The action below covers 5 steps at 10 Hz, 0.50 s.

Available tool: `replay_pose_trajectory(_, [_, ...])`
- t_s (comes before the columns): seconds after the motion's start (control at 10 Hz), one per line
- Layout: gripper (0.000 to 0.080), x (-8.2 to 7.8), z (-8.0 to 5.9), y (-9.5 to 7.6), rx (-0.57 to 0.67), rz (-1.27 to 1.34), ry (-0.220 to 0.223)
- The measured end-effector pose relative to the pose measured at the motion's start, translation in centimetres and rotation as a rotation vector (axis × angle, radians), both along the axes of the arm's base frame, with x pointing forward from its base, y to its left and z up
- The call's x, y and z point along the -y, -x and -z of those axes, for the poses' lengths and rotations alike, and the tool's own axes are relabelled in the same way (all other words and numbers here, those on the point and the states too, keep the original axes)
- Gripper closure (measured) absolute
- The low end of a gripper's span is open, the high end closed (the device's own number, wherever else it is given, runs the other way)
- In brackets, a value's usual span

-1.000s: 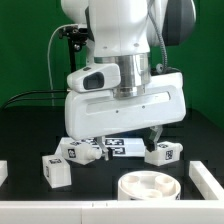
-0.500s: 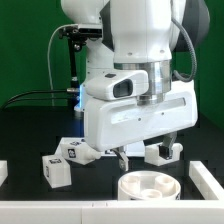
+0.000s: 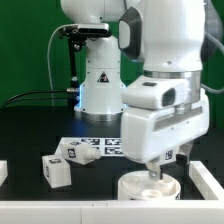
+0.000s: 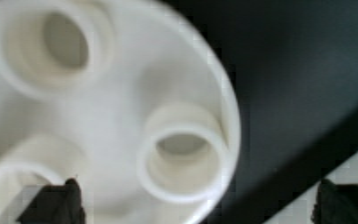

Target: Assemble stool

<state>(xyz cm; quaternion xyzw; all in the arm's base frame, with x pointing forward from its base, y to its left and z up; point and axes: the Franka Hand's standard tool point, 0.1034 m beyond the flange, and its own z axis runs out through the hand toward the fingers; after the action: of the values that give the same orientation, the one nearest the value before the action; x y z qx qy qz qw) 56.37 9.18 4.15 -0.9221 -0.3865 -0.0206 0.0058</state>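
Black table (image 3: 25, 135), arm (image 3: 170, 100) vertical, end effector (image 3: 157, 172) spread above seat disc (image 3: 133, 188)

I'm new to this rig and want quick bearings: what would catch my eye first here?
The large white robot arm fills the exterior view's right, its claw hanging open over the round white plastic seat disc near the front. In the wrist view that disc's sockets loom close. Toward the exterior view's left lie short chunky white tagged legs.
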Motion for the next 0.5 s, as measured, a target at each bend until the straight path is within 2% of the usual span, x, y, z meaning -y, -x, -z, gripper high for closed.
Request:
replay_pose_trajectory(0.3, [0.0150,0.01,0.16,0.17,-0.005,0.022,-0.003])
replay_pose_trajectory(0.5, [0.0150,0.36,0.96,0.67,-0.023,0.076,-0.007])
